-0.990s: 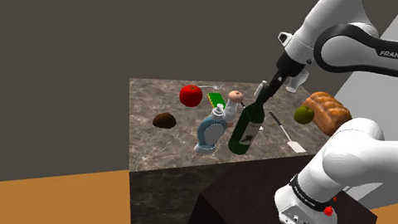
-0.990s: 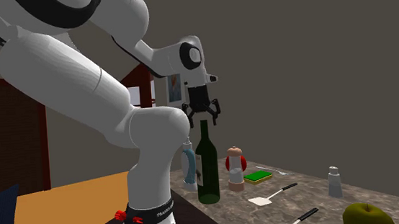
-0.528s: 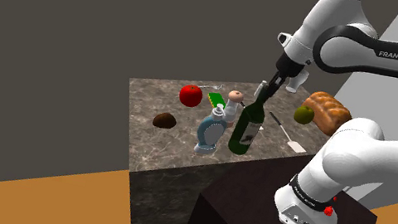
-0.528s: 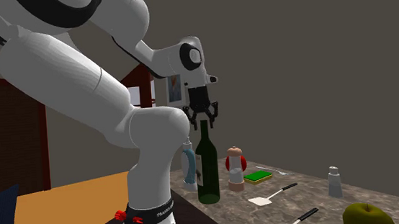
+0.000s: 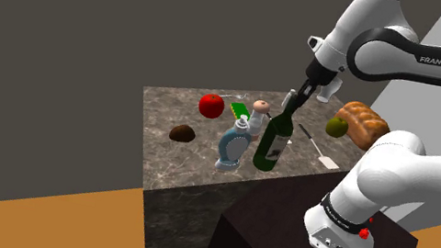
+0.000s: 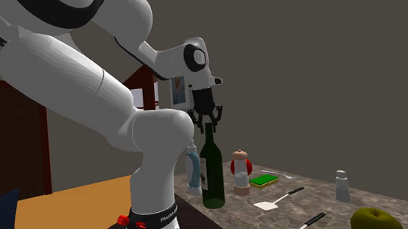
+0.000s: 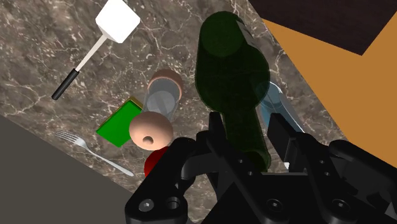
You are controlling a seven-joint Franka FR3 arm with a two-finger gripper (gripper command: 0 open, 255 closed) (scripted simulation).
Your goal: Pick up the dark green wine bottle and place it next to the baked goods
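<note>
Fingers (image 7: 215, 127) have narrowed since 1 s ago: gripper (image 6: 208, 118) hangs over the dark green wine bottle (image 6: 212, 177), jaws part-open w/ one finger each side of the neck top, just beside the glass, holding nothing. Bottle stands upright on the marble-look counter (image 5: 193, 165) nr the edge by the stand, pale blue bottle (image 5: 232, 145) just beside it, brown-topped shaker (image 7: 163, 95) & green sponge (image 7: 119, 123) near. Bread loaf (image 5: 362, 124) sits well apart toward the shoulder view's right, green fruit (image 5: 337, 126) next to it, white spatula (image 7: 102, 44) btwn bottle & loaf.
</note>
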